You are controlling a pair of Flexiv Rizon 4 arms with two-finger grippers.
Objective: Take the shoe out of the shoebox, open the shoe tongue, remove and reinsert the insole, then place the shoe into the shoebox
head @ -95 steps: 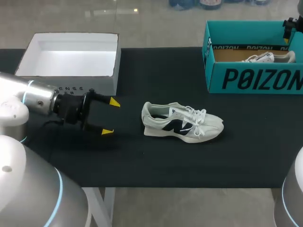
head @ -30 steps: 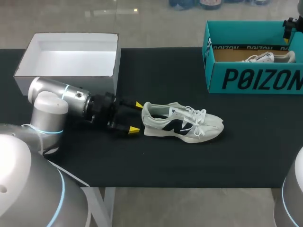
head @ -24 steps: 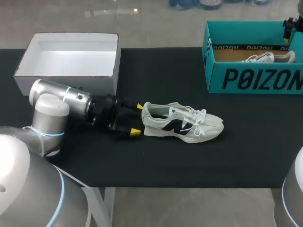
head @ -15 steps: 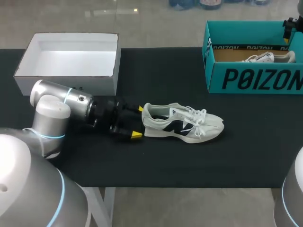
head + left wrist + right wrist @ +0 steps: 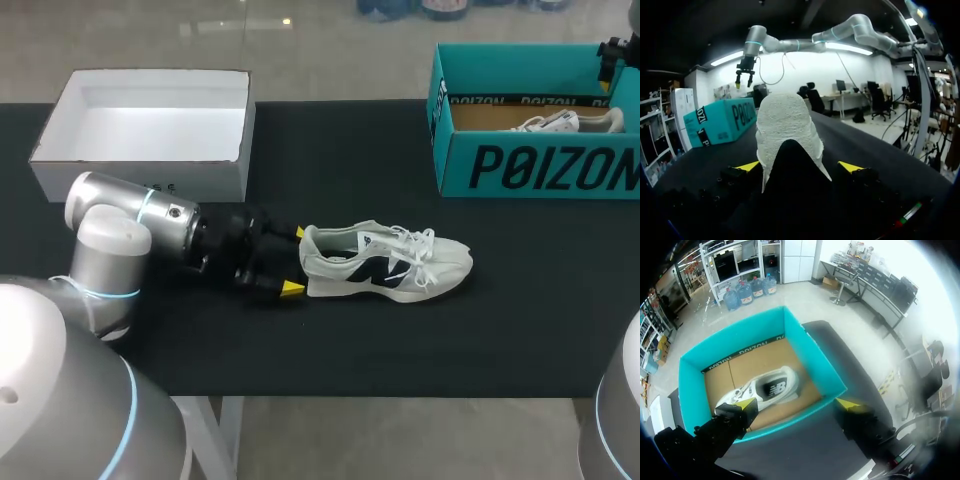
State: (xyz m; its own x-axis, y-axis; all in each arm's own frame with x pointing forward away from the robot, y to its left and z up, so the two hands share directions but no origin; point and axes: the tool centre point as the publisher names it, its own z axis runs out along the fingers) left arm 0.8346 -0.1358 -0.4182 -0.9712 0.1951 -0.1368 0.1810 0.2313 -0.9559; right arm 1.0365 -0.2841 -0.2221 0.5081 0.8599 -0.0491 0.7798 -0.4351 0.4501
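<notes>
Shoe (image 5: 385, 262) upright on its sole near the middle of the black table (image 5: 400, 340), outside either box, toe toward our right arm's side. Its upper is white to pale grey with a dark mark on the side panel, white laces tied loosely over the tongue, and a pale sole. From the left wrist view we see its heel (image 5: 787, 125) as a rough white knit collar above a dark opening.

Our left gripper (image 5: 294, 260) lies low on the table at the heel. Its fingers stand apart, one yellow tip on each side of the heel (image 5: 799, 166). We cannot tell whether either tip touches it.

Our right gripper (image 5: 797, 403) hangs above the teal box (image 5: 540, 165) at the far right of the table, fingers spread wide and holding nothing. This box (image 5: 812, 360) has a brown floor, and an other shoe (image 5: 765, 390) of the same kind lies inside it.

The teal box carries large dark lettering on its front wall and a smaller line under the inner rim. A white box (image 5: 245, 160) stands at the far left, with small dark print on its front, partly hidden by our left arm.
</notes>
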